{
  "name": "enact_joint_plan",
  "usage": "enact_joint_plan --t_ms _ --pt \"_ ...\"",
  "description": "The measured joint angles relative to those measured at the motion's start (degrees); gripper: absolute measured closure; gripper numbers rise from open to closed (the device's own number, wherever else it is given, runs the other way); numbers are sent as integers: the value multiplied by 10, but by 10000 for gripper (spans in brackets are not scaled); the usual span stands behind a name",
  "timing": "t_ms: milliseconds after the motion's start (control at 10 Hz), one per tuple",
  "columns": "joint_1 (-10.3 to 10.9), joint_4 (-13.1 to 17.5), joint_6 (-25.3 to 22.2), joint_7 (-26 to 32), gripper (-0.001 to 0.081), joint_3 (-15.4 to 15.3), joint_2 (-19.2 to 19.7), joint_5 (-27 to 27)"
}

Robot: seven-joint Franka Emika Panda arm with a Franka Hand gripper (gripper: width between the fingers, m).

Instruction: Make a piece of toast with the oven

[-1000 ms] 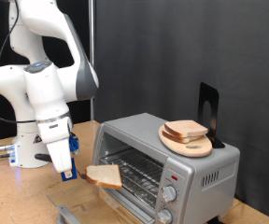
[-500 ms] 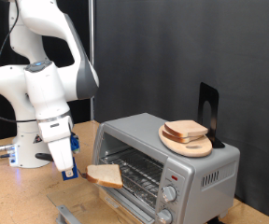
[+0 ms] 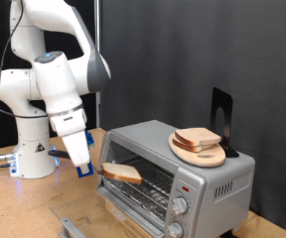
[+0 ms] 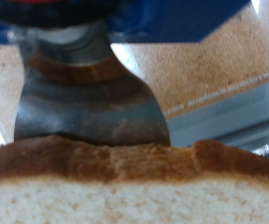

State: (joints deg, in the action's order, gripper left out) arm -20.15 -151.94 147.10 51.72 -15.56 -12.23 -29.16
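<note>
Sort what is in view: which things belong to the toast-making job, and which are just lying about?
Job in hand:
- slice of bread, on a spatula held in the gripper at the oven mouth
- oven, door open, wire rack showing

Lying about:
- wooden plate on the oven's top, with more bread on it
- black stand behind the plate
</note>
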Motion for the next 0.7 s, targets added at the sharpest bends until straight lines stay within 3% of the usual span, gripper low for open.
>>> enact_joint_plan --t_ms 200,700 --pt "2 -5 13 -26 537 -24 -14 12" --pt "1 -26 122 -51 537 -79 -9 37"
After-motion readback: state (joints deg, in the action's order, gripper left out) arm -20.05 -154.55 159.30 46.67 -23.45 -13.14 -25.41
